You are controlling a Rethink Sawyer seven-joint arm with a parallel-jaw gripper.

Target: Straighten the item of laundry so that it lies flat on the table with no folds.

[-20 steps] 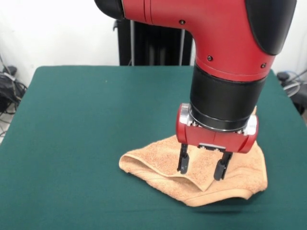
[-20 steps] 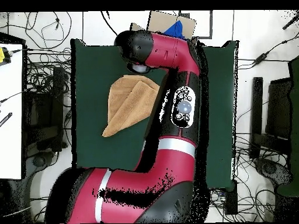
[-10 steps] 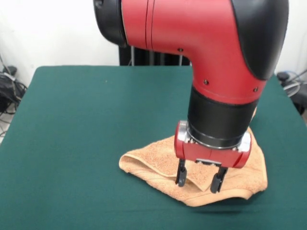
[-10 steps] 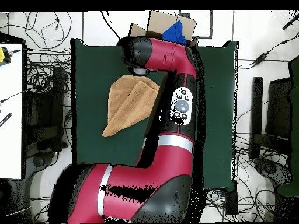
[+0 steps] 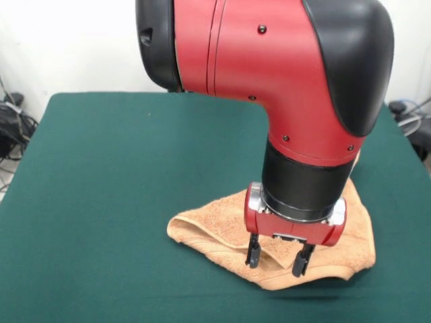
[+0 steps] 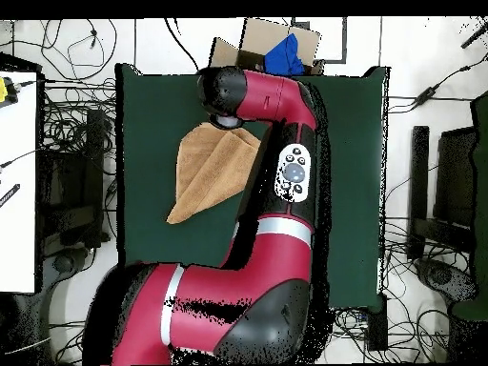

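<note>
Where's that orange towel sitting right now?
In the front view, the towel lies bunched on the green table, low and right of centre, directly under the open hand.

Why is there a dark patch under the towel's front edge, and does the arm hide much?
Front view: the towel throws a soft shadow onto the table along its near edge; lighting is even, without glare. Overhead view: the arm covers one end of the towel and hides the fingers.

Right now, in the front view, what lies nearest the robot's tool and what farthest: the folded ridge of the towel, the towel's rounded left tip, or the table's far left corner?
1. Folded ridge, between the open tool's fingers.
2. Towel's left tip, lower left.
3. Table's far left corner, upper left.
</note>
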